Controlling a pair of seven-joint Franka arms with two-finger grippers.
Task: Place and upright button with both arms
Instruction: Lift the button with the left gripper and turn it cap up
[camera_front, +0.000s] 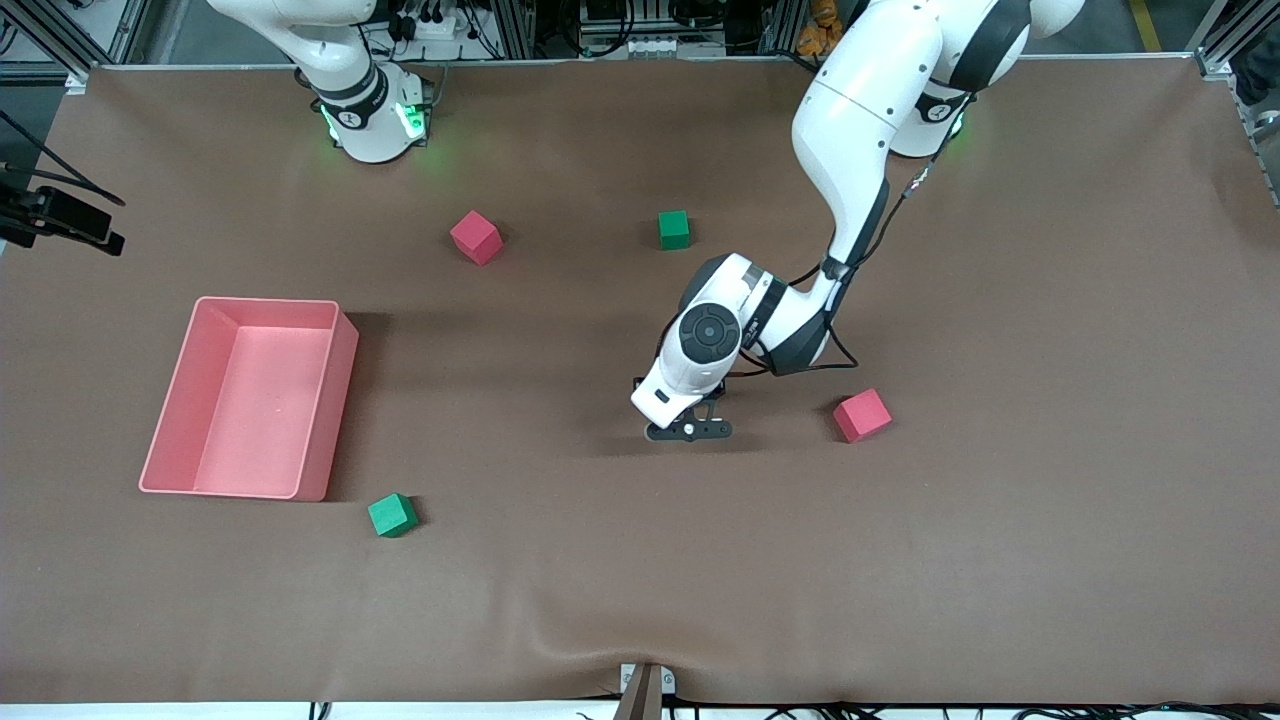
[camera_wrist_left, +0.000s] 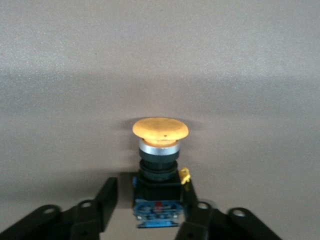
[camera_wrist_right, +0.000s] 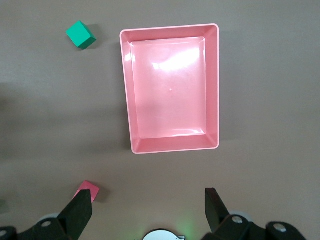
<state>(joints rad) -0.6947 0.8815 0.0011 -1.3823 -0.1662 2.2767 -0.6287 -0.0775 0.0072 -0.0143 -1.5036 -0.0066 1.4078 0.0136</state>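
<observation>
Across the whole scene stretches the brown cloth-covered worktop (camera_front: 1000, 560), carrying everything else. Over its middle bends the left white rounded-jointed arm (camera_front: 860, 150), reaching down from its base at the top of the front view. The right white arm (camera_front: 350, 70) waits drawn up above its green-lit base.

Toward the right arm's end of the worktop lies the shallow pink plastic rectangular tray (camera_front: 325, 420), also seen from above in the right wrist view (camera_wrist_right: 127, 90).

The left hand (camera_front: 688, 430) is low over the middle of the worktop. In the left wrist view its black fingers (camera_wrist_left: 105, 200) stand open on either side of the button's body; whether they touch it I cannot tell. The right hand (camera_wrist_right: 149, 212) hangs high over the worktop near its own base, looking down on the tray, its fingers (camera_wrist_right: 80, 212) spread wide and holding nothing.

Four foam cubes sit well apart: a red one (camera_front: 476, 237) and a green one (camera_front: 674, 229) farther from the front camera, another red one (camera_front: 862, 415) beside the left hand toward the left arm's end, and another green one (camera_front: 392, 515) just beside the tray's nearer corner.

The small push-button with a round orange cap on a black blocky body (camera_wrist_left: 160, 131) lies on its side on the worktop, cap pointing away from the hand, between the left hand's fingers; the hand hides it in the front view.
</observation>
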